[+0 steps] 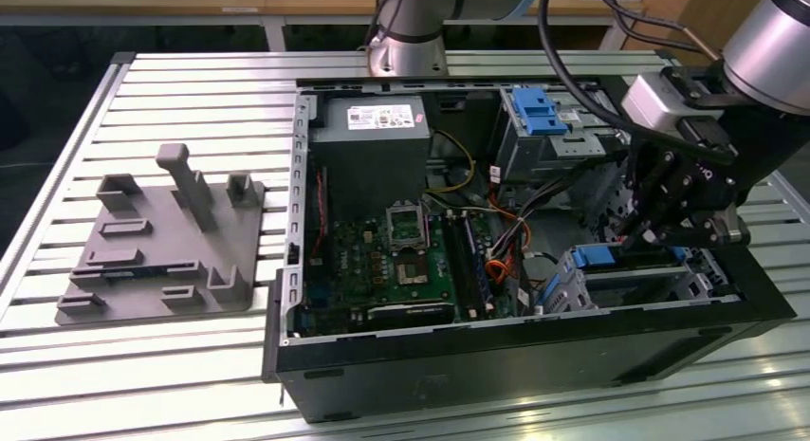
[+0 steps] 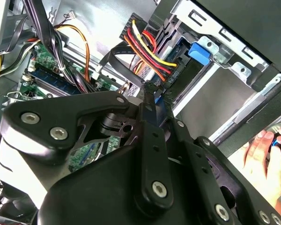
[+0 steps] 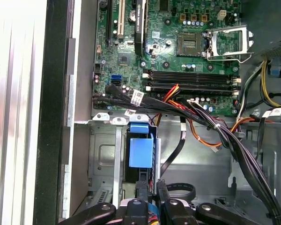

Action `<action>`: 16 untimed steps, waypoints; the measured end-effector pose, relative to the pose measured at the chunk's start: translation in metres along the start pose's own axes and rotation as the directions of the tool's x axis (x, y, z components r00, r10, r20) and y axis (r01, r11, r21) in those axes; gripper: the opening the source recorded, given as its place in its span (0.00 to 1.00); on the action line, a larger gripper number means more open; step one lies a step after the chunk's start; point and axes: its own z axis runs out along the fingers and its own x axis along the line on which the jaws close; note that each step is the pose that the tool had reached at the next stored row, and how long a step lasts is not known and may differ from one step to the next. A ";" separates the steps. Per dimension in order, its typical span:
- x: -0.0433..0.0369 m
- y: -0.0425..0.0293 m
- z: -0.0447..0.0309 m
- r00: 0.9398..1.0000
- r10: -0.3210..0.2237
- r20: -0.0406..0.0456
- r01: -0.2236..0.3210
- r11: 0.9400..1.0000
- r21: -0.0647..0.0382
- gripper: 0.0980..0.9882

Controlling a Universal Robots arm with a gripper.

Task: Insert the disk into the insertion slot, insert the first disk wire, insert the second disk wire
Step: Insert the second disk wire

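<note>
Tool is down inside the open computer case, hanging just above the low metal slot at the case's corner. The disk sits in that slot right in front of the fingertips; mostly its blue carrier shows in the first wrist view. The fingers stand close together around a black plug with coloured wires running off it, so it looks clamped on a wire connector, but the contact is partly hidden. The disk is likely rigid and fairly heavy, best held by the carrier edges. The wire is soft and floppy with a small hard plug, fragile at the pins, so hold the plug body. A person's hand rests outside the case, beside the tool.
</note>
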 end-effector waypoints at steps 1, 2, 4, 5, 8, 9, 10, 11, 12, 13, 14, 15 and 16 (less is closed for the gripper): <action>0.0000 0.0000 0.0002 1.000 0.000 0.000 0.000 1.000 0.000 0.11; 0.0000 0.0000 0.0004 1.000 0.000 -0.001 0.000 1.000 0.000 0.11; 0.0000 0.0000 0.0009 1.000 0.000 -0.001 0.000 1.000 0.000 0.11; 0.0000 0.0000 0.0011 1.000 0.000 -0.001 0.000 1.000 0.000 0.11; 0.0000 -0.0001 0.0017 1.000 0.000 -0.001 0.000 1.000 0.000 0.11; 0.0000 -0.0001 0.0019 1.000 0.000 -0.002 0.000 1.000 0.000 0.11; 0.0000 -0.0001 0.0021 1.000 0.000 -0.002 0.000 1.000 0.000 0.11; 0.0000 -0.0001 0.0024 1.000 0.000 -0.002 0.000 1.000 0.000 0.11; 0.0000 -0.0001 0.0026 1.000 0.000 -0.003 0.000 1.000 0.000 0.11; 0.0000 -0.0001 0.0028 1.000 0.000 -0.003 0.000 1.000 0.000 0.11; 0.0000 -0.0001 0.0029 1.000 0.000 -0.003 0.000 1.000 0.000 0.11; -0.0001 -0.0001 0.0030 1.000 0.000 -0.003 0.000 1.000 0.000 0.11; -0.0001 -0.0001 0.0031 1.000 0.000 -0.003 0.000 1.000 0.000 0.11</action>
